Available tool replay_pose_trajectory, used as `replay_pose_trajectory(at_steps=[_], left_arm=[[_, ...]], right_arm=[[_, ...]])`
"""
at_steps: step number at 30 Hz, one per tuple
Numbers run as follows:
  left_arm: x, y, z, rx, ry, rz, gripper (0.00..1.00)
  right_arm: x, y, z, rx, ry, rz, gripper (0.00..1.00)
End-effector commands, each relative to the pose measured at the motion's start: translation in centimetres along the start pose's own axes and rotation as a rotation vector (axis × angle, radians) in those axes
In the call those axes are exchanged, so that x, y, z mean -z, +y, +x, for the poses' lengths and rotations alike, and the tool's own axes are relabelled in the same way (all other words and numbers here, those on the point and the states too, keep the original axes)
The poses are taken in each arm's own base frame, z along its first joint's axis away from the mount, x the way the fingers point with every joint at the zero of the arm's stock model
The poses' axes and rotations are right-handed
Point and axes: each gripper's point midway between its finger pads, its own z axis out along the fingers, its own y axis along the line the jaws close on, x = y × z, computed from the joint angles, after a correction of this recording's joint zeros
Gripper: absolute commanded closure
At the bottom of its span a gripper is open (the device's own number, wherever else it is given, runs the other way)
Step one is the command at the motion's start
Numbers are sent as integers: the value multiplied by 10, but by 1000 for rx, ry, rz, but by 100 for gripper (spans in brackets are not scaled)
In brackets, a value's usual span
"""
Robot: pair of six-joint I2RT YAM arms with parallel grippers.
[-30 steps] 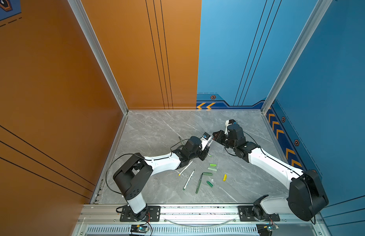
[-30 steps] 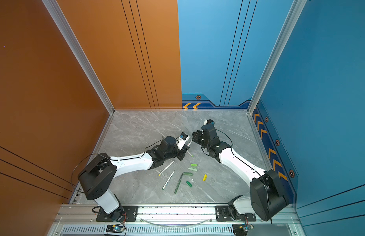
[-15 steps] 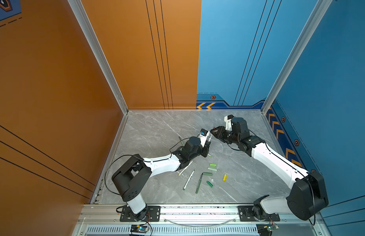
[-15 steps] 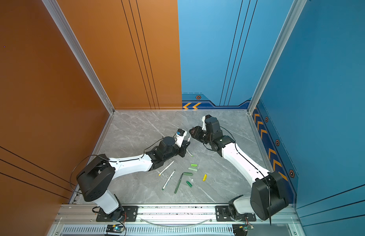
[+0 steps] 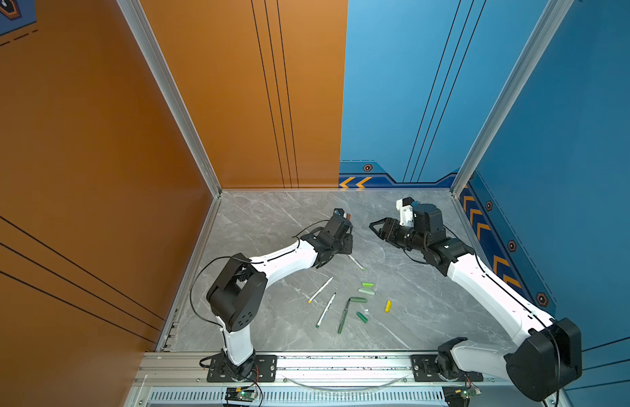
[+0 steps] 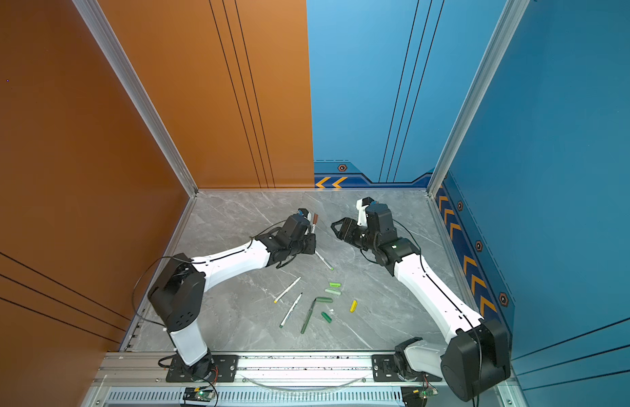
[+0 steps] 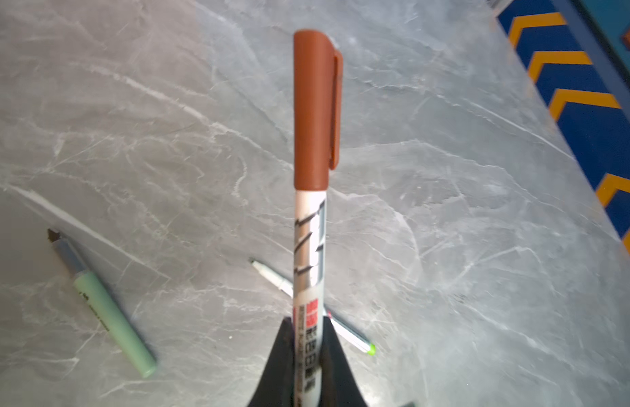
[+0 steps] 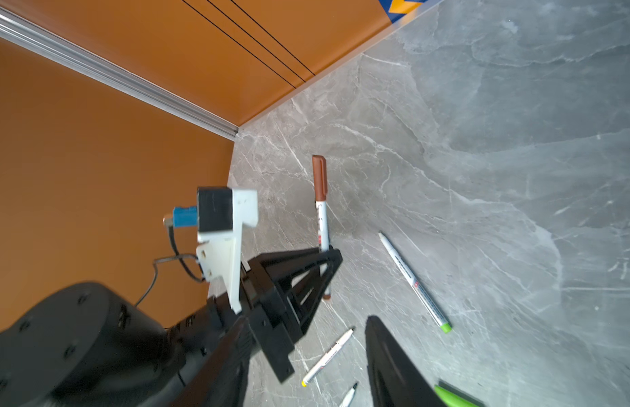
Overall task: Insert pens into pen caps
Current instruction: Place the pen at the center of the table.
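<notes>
My left gripper (image 7: 308, 338) is shut on a white-barrelled pen (image 7: 310, 253) that wears the brown pen cap (image 7: 313, 105); the cap also shows in a top view (image 6: 315, 217). My right gripper (image 8: 306, 352) stands open and empty, apart to the right of that cap (image 5: 375, 227). On the floor lie a light-green-ended pen (image 5: 356, 262), a yellow-ended pen (image 5: 320, 289), a dark-green-ended pen (image 5: 326, 310) and an all dark green pen (image 5: 343, 317). A sage-green pen (image 7: 109, 310) lies beside my left arm. Loose caps: bright green (image 5: 368, 284), pale green (image 5: 365, 291), yellow (image 5: 388, 305), two dark green (image 5: 357, 300), (image 5: 362, 317).
The grey marble floor (image 5: 271, 218) is walled by orange panels (image 5: 236, 105) at the left and back and blue panels (image 5: 553, 176) at the right. A metal rail (image 5: 341, 366) with both arm bases runs along the front edge.
My right gripper has opened, let go of the brown cap and drawn back to the right. The capped pen stays in my left gripper, which has shifted slightly left.
</notes>
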Motion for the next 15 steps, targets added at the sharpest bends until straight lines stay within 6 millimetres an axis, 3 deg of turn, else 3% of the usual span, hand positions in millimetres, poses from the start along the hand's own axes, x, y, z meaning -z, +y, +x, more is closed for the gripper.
replay_pose_trajectory(at_steps=[1, 7, 15], left_arm=[[-14, 35, 17, 34, 112, -142, 100], [-33, 59, 14, 2, 155, -243, 100], [-47, 75, 31, -8, 211, -305, 100]], right_arm=[[-1, -20, 10, 6, 24, 66, 46], [-1, -30, 16, 2, 39, 89, 46], [-3, -35, 16, 2, 43, 98, 46]])
